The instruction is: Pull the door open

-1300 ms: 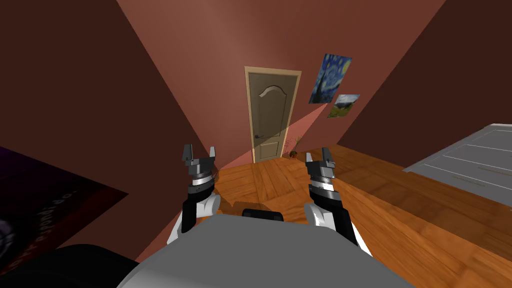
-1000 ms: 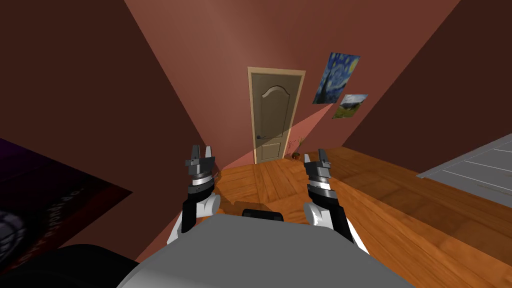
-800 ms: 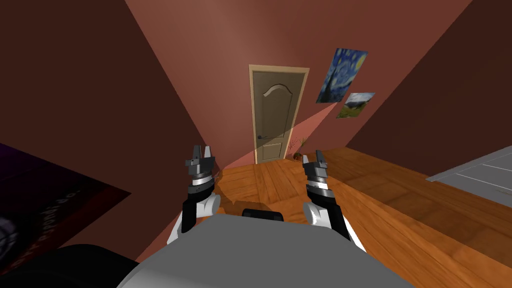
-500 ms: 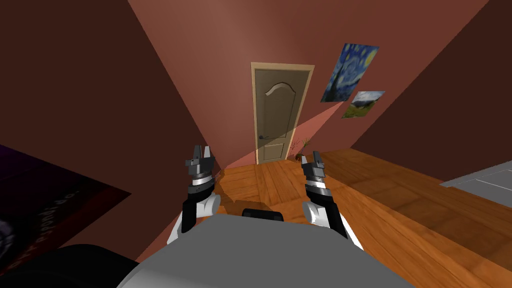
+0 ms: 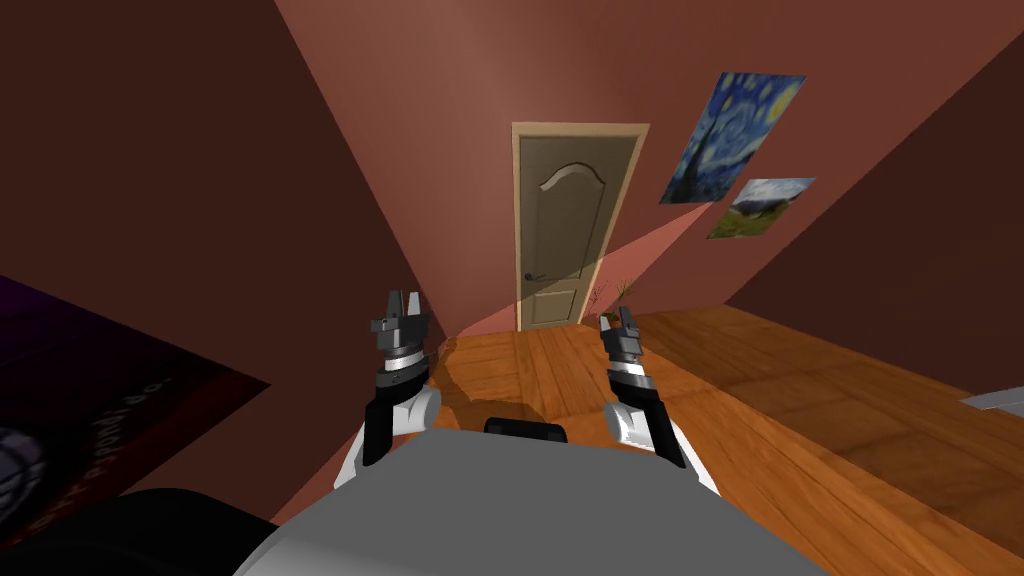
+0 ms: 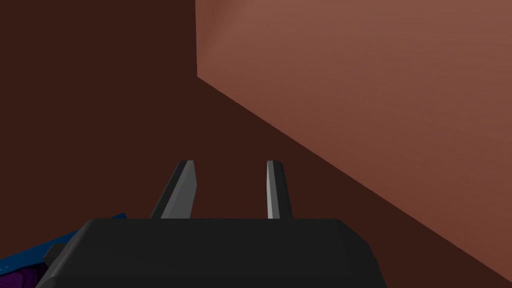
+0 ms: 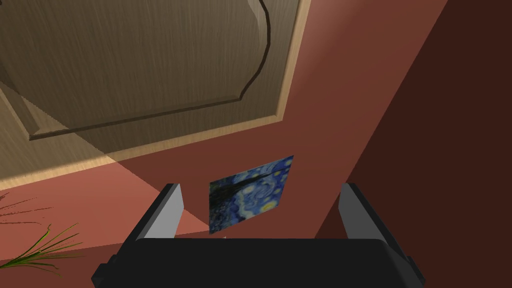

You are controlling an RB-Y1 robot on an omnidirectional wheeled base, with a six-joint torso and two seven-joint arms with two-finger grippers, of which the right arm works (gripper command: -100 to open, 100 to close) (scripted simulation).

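Brown panelled door [image 5: 565, 230] stands shut at twelve o'clock, well beyond both arms, its dark handle [image 5: 533, 277] near its nine o'clock edge. Right end effector [image 5: 619, 318] has its fingers wide apart. Left end effector [image 5: 402, 303], at eleven o'clock, has its fingers narrowly apart.

Both arms were extended forward, forearms raised and roughly parallel, well apart. The left pincer [image 5: 403, 303] pointed up and forward; its fingers [image 6: 182, 190] stood parallel with a narrow gap between them, gripping nothing. The right pincer [image 5: 618, 320] leaned slightly inward; its fingers [image 7: 167, 210] were spread wide, likewise gripping nothing.
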